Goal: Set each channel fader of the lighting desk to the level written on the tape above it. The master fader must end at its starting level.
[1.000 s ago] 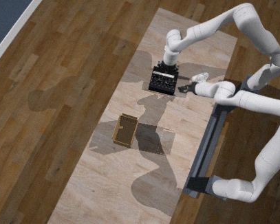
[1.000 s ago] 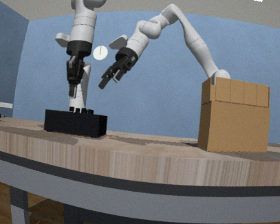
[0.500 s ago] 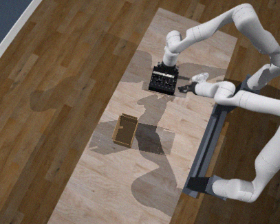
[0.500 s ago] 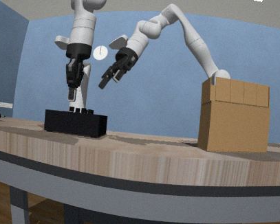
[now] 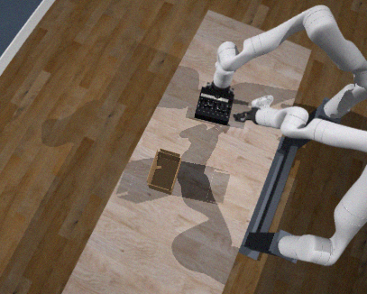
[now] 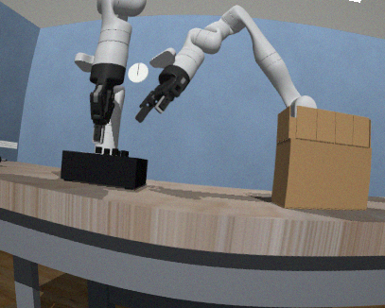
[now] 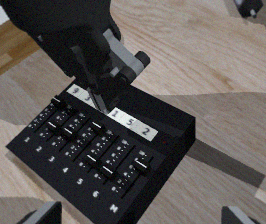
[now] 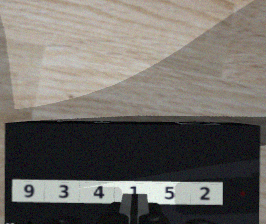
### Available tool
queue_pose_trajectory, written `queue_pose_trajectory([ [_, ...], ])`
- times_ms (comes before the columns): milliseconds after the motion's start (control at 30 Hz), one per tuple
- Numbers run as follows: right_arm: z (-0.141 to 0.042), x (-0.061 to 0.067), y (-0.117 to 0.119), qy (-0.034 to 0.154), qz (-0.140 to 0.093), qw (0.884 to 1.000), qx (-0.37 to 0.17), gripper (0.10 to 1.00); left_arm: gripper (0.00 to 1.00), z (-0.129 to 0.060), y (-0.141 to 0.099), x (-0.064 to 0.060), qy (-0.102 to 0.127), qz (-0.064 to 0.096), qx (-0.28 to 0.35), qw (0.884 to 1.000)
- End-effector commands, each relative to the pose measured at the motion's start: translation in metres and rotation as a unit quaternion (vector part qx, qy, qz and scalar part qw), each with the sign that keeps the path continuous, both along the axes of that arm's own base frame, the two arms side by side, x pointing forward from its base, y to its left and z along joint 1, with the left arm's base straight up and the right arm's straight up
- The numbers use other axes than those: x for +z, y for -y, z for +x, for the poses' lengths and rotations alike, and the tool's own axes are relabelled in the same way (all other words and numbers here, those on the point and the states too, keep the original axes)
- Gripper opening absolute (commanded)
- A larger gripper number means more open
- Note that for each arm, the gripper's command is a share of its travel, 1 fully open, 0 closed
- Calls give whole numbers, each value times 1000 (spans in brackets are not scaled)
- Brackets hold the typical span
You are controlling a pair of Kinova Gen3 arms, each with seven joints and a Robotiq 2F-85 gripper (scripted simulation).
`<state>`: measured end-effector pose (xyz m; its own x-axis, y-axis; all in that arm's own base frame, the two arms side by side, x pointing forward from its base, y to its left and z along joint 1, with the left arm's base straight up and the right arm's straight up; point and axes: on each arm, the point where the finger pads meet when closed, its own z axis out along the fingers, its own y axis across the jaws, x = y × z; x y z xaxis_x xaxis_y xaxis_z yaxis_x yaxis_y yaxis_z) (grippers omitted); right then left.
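Observation:
The black lighting desk (image 5: 211, 116) (image 6: 100, 169) (image 7: 21, 146) (image 8: 59, 150) has a white tape (image 7: 130, 122) (image 8: 81, 192) reading 9, 3, 4, 1, 5, 2. In the left wrist view, the channel 1 cap (image 7: 57, 102) and channel 4 cap (image 7: 98, 127) stand high. Caps 2 (image 7: 53, 126), 5 (image 7: 92, 160) and 6 (image 7: 108, 171) stand low, cap 3 (image 7: 70, 132) about midway. The master cap (image 7: 142, 165) is in the upper part. My right gripper (image 6: 98, 141) (image 7: 108, 106) (image 8: 134, 200) is shut and empty, pointing down just above the desk, by the tape's 1. My left gripper (image 6: 150, 111) is open beside the desk.
An open cardboard box (image 5: 164, 171) (image 6: 324, 172) stands on the table (image 5: 136, 234) (image 6: 200, 227), well apart from the desk. The left arm reaches in close to the desk's side, near the right arm. A small dark object (image 7: 249, 7) shows at the top of the left wrist view.

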<state>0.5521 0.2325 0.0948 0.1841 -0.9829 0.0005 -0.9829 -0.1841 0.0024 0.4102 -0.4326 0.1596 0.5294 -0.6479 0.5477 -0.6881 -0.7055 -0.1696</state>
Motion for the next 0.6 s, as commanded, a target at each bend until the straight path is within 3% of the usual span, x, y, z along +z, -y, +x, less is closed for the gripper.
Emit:
queue_pose_trajectory([
  [0,1,0,0,1,0,1000,0,99,1000,0,0,1,1,-1,0,1000],
  [567,1,-2,0,1,0,1000,0,99,1000,0,0,1,1,-1,0,1000],
])
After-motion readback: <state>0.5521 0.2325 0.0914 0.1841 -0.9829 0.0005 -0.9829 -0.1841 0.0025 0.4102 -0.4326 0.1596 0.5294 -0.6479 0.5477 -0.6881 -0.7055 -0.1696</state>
